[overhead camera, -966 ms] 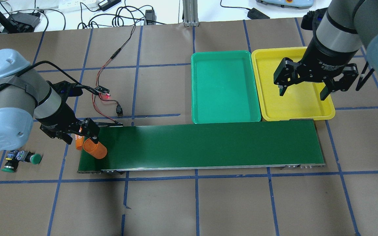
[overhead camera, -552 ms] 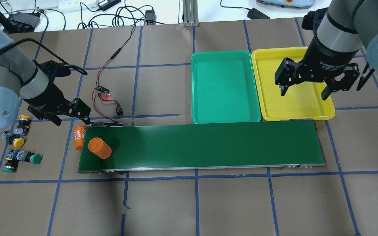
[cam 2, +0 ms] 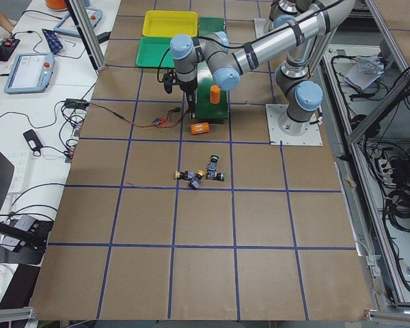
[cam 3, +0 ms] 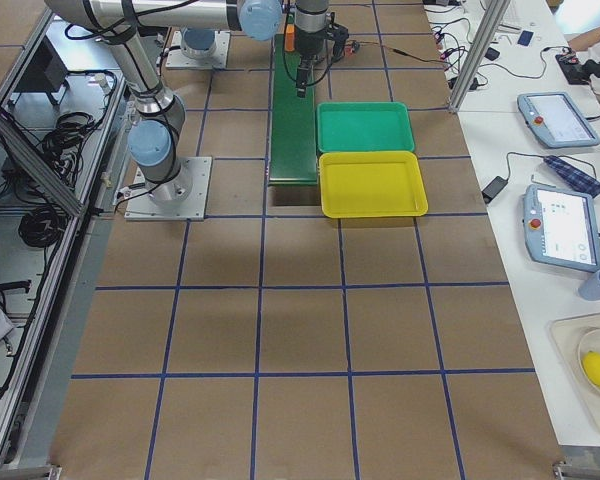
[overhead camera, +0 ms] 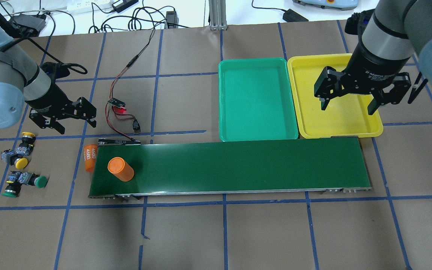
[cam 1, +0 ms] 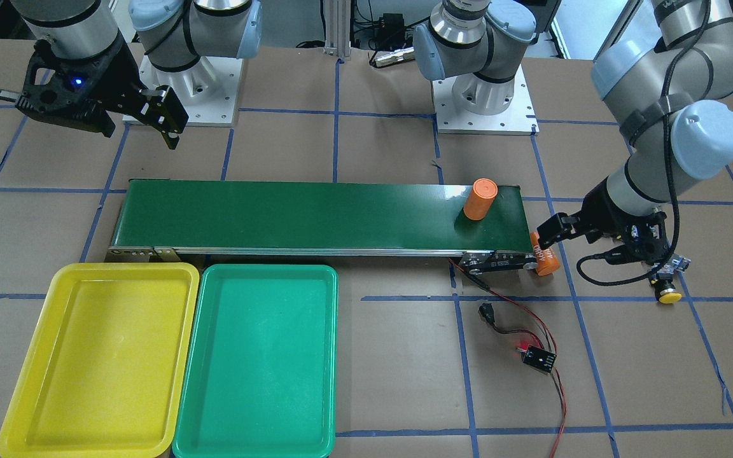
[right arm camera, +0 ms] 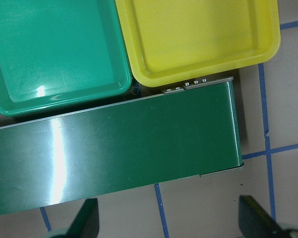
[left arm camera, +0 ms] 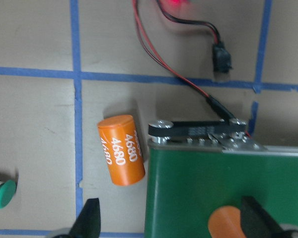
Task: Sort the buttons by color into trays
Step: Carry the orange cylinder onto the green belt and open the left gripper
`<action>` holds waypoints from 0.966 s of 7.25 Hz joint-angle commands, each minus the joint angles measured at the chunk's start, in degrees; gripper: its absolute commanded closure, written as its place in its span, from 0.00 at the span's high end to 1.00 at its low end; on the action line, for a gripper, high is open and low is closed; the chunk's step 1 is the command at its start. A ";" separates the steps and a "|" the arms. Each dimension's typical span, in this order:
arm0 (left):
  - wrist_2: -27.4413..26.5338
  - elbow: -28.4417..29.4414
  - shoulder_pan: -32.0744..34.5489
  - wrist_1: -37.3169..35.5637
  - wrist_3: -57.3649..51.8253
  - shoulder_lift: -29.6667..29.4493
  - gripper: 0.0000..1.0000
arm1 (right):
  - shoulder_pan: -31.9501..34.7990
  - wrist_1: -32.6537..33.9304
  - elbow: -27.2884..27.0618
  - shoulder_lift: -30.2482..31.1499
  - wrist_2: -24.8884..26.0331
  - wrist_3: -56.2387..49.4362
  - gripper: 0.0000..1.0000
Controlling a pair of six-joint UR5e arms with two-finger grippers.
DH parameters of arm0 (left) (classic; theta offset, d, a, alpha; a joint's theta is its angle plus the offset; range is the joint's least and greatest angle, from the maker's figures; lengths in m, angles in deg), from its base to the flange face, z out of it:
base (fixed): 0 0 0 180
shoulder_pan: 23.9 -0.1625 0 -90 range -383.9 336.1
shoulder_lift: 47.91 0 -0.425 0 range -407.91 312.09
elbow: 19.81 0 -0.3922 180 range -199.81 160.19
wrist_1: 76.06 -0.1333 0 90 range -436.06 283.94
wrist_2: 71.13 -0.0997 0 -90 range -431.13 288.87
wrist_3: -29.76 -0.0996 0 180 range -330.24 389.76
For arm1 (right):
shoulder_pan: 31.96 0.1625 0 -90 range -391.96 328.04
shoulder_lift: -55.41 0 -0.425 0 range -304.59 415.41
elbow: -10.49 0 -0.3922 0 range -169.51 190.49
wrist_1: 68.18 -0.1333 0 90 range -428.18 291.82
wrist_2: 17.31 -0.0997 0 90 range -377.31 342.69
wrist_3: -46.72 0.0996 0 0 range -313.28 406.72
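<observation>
Four buttons lie in a cluster on the brown table left of the belt: two with yellow caps (overhead camera: 21, 162) (overhead camera: 27, 134) and two with green caps (overhead camera: 41, 182) (overhead camera: 9, 194). My left gripper (overhead camera: 75, 125) hangs open and empty, to the right of and beyond them, apart from them. One green cap (left arm camera: 2, 192) shows at the left wrist view's edge. The green tray (overhead camera: 257, 97) and the yellow tray (overhead camera: 306, 112) lie side by side behind the belt's right half, with nothing in them. My right gripper (overhead camera: 347, 107) hovers open and empty over the belt's right end.
A long dark-green conveyor belt (overhead camera: 238, 167) crosses the middle of the table. An orange cylinder (overhead camera: 120, 169) stands upright near its left end. Another orange cylinder, marked 4680 (overhead camera: 90, 157), lies on the table just off that end. A small circuit board with red-black wires (overhead camera: 116, 103) sits behind it.
My left gripper has drawn away from the upright orange cylinder, back and to the left, uncovering the yellow buttons. The cylinder has drifted slightly right along the belt. The right gripper has barely moved.
</observation>
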 commanded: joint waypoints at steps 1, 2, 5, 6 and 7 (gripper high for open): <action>0.09 -0.68 -2.07 -4.41 5.35 -5.13 0.99 | 0.00 0.00 0.02 0.03 0.14 -0.02 1.00; 0.27 -0.60 -3.47 -4.41 5.54 -6.71 0.99 | 0.00 -0.09 -0.06 0.03 0.23 -0.02 1.00; 1.41 -0.77 -4.54 -4.33 6.95 -12.25 0.99 | 0.00 -0.18 -0.06 0.03 1.54 -0.02 1.00; 1.41 -0.77 -4.45 -4.33 7.04 -13.05 0.98 | 0.00 -0.18 -0.06 0.03 1.90 -0.02 1.00; 1.33 -0.60 -4.54 -4.15 6.87 -13.23 0.98 | 0.00 -0.26 -0.15 -0.06 1.90 -0.02 1.00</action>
